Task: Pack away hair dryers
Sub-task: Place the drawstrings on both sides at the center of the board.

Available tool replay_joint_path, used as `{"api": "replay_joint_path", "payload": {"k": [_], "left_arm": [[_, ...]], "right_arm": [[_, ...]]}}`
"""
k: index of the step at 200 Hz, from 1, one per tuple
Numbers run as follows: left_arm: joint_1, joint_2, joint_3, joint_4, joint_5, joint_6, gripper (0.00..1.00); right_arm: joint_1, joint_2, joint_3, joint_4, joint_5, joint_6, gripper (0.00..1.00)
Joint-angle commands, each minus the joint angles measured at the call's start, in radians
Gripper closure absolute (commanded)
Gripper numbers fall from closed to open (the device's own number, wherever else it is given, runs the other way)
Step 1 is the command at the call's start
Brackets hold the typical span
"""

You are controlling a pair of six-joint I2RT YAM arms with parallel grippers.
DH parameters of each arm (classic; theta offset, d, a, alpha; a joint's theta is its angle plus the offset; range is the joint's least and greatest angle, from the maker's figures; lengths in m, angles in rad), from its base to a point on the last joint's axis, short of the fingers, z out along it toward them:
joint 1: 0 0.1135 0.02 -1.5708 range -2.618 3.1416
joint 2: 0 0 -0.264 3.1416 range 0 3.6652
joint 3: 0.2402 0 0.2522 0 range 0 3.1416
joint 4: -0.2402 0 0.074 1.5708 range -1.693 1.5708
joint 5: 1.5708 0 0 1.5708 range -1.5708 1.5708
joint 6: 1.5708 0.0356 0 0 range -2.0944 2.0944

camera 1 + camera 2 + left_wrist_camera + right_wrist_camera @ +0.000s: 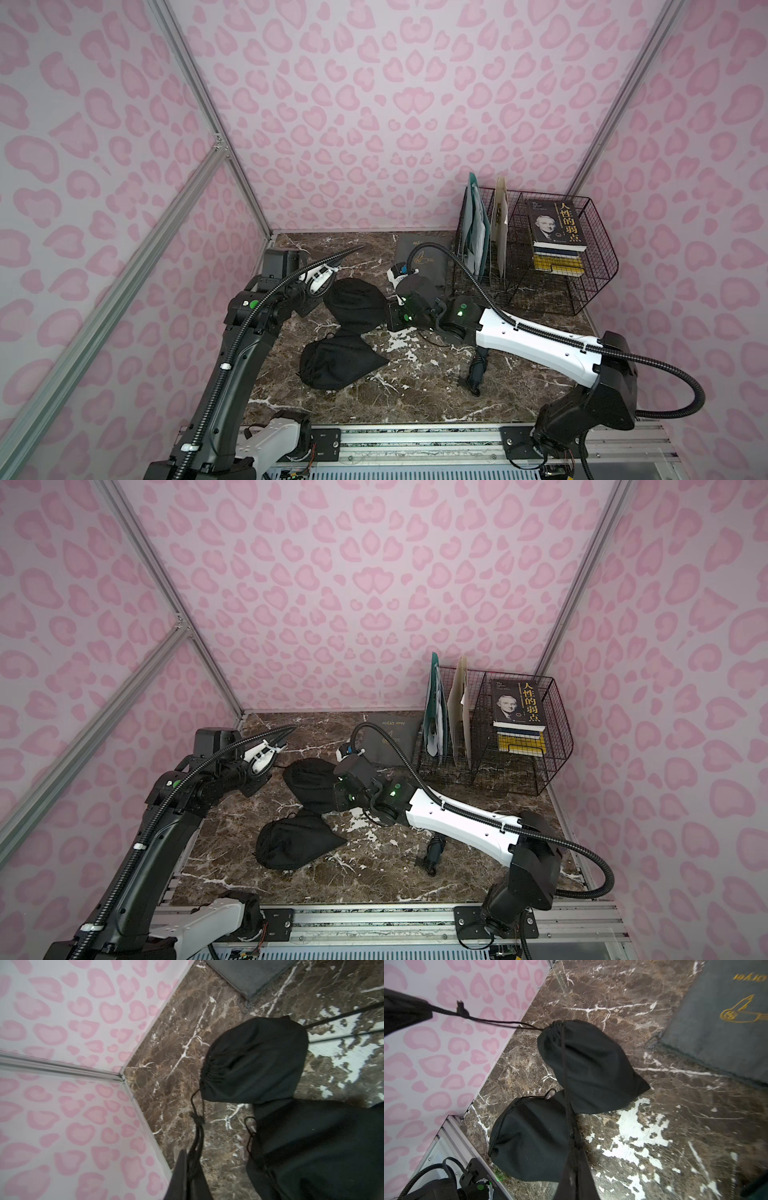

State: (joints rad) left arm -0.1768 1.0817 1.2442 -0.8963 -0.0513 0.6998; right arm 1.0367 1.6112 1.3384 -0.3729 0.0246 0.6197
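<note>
Step in hand: cinching the far bag (355,303) on the table (415,399); 1 hair dryer (476,370) lies unpacked.

Detail: 2 stuffed black drawstring bags lie touching mid-table, the far bag and the near bag (338,361). Each presumably holds a dryer, though the contents are not visible. The left gripper (190,1159) is clamped on the knotted drawstring (500,1022) at the far bag's gathered mouth. The right gripper (574,1153) is clamped on a second cord (564,1059) running across that bag. Next, I judge: let go both cords, then fetch the dark hair dryer, half hidden under the right forearm, for the flat grey pouch (716,1032) at the back. Writing: the book (555,222) in the wire basket (598,257) reads "人性的弱点"; the pouch has gold print, upside down, apparently "Hair Dryer".
</note>
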Motion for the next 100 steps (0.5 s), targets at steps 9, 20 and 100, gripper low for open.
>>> {"api": "replay_joint_path", "payload": {"k": [9, 20, 100], "left_arm": [[0.000, -0.004, -0.061, -0.079, 0.109, -0.120, 0.99], [0.001, 0.012, -0.080, -0.090, 0.125, -0.143, 0.98], [0.000, 0.158, -0.016, -0.375, 0.400, 0.016, 0.59]], "right_arm": [[0.002, 0.055, -0.056, 0.147, -0.119, 0.043, 1.00], [-0.005, 0.089, -0.054, 0.173, -0.153, 0.045, 1.00], [-0.024, 0.149, -0.061, 0.187, -0.247, 0.059, 0.75]]}}
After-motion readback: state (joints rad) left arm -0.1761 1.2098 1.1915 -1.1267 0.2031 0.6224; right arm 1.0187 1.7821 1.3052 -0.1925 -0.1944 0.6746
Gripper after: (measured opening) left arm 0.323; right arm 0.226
